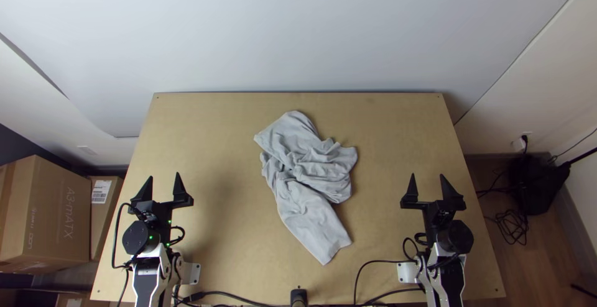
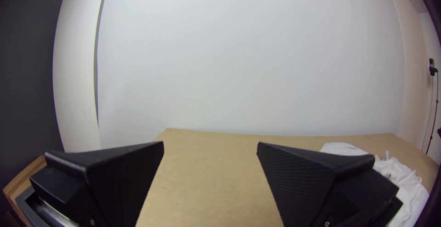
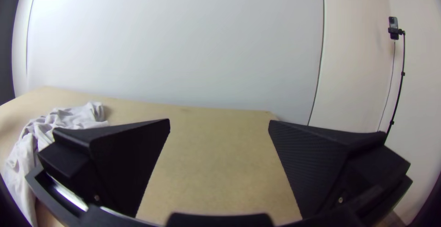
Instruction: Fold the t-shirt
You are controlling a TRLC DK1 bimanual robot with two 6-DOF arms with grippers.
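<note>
The left pincer [image 1: 164,176] was wide open and had nothing in it. The right pincer [image 1: 428,176] was wide open and empty too. The gray shirt [image 1: 320,170] lay all bunched up on the wood table [image 1: 392,127] between the pincers, touching neither one. Past the pincers stood a big white wall [image 1: 298,33].

In the top view, the light grey t-shirt [image 1: 305,164] lies bunched and creased mid-table [image 1: 211,139], stretching from near twelve towards half-past-five o'clock.
</note>
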